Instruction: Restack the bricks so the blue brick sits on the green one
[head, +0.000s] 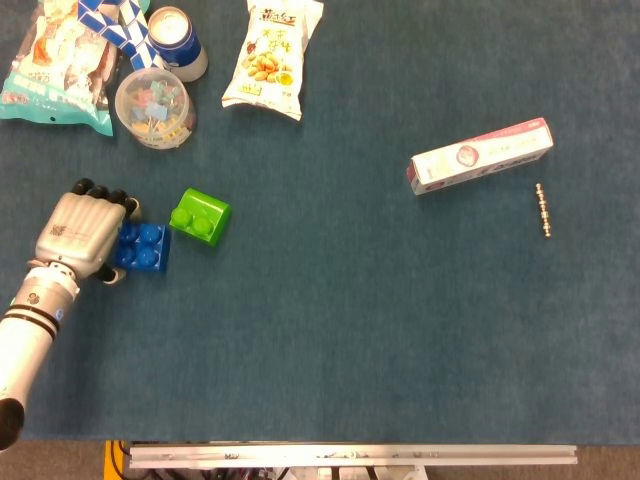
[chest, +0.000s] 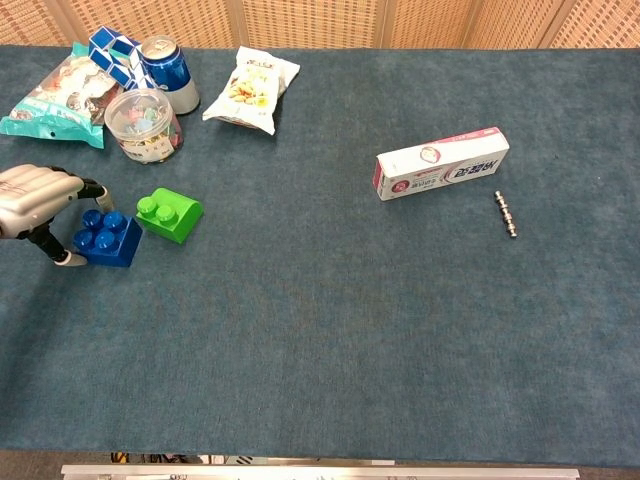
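Observation:
The blue brick (head: 143, 247) (chest: 107, 238) lies flat on the table at the left, studs up. Just to its right and a little farther back, the green brick (head: 200, 215) (chest: 170, 215) lies tilted and touches or nearly touches the blue one's corner. My left hand (head: 82, 235) (chest: 35, 195) is at the blue brick's left end. Its fingers (head: 118, 203) curl over the brick's far left edge and the thumb (chest: 65, 258) sits by the near left corner. The brick still rests on the cloth. My right hand shows in neither view.
At the back left stand a clear tub of clips (head: 155, 107), a blue can (head: 178, 38), a snack bag (head: 52, 70) and a peanut packet (head: 272, 55). A toothpaste box (head: 480, 156) and a small metal rod (head: 543, 210) lie at the right.

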